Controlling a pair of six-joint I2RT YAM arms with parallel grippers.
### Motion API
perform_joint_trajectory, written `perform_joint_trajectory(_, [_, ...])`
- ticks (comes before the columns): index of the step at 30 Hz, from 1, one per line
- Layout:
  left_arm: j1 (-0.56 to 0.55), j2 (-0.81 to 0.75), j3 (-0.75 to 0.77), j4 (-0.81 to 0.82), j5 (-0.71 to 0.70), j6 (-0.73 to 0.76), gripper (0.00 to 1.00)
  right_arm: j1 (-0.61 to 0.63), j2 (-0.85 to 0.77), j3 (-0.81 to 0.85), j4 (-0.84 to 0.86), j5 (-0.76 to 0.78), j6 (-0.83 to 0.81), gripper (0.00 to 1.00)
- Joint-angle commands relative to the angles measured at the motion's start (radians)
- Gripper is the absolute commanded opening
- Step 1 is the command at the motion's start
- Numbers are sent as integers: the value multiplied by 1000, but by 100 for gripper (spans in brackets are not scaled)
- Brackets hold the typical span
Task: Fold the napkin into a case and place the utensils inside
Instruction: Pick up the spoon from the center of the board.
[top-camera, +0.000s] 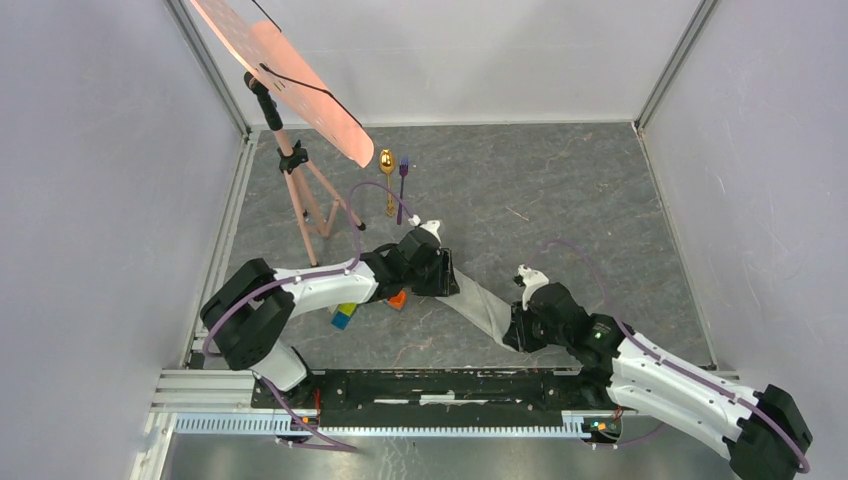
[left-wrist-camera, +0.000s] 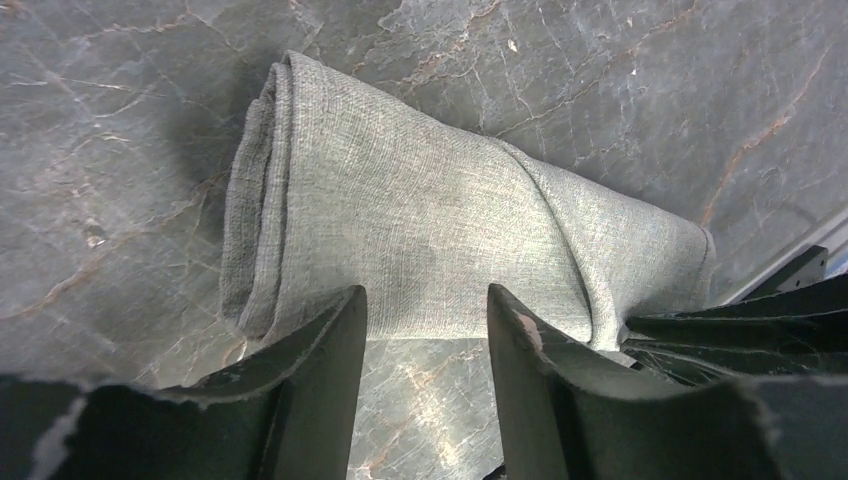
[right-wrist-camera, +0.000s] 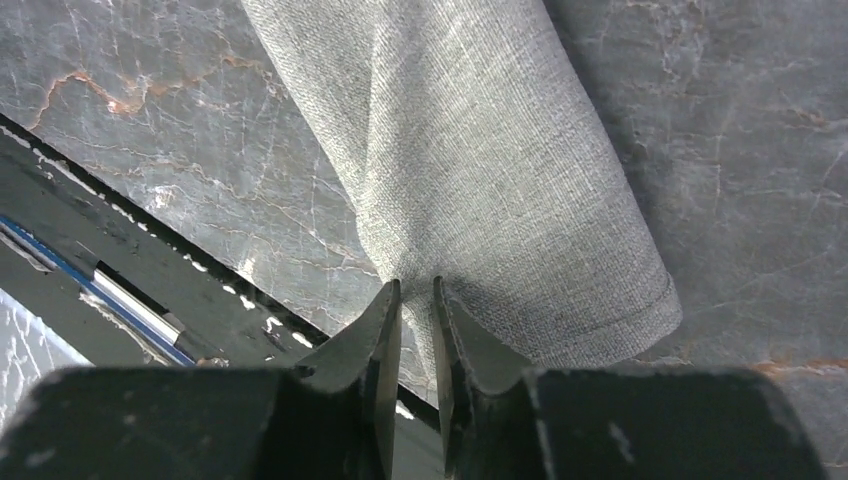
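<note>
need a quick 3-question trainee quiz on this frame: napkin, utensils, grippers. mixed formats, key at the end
1. True or false: the spoon and the fork already lie inside the folded napkin.
2. How does the left gripper stand at the napkin's end? A: open. B: shut on the fork. C: shut on a toy block.
3. Fill in: of the two utensils, the ___ lies nearer the pink tripod.

Key: 1 false, as both lie bare on the table at the far side, apart from the cloth. 2 A. 3 spoon.
</note>
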Motion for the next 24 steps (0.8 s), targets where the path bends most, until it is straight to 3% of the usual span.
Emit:
perform_joint_trajectory(1, [-14, -123, 3, -19, -76, 92, 58, 4, 48, 90, 35, 30, -63, 29])
perform_joint_trajectory(6, [-13, -252, 15, -110, -183, 132, 66, 4, 116, 283, 29, 101, -188, 49])
perform_joint_trajectory(11, [13, -237, 87, -235, -312, 200, 80, 4, 161, 349, 77, 115, -241, 62])
perform_joint_trajectory(14, [61, -140, 168, -338, -412, 202, 85, 4, 198, 369, 82, 113, -275, 64])
perform_joint_trajectory(19, [165, 92, 387, -523, -444, 180, 82, 2, 211, 367, 78, 106, -304, 64])
perform_joint_trajectory(24, [243, 285, 590, -576, -445, 233, 80, 2, 165, 336, 83, 142, -322, 65])
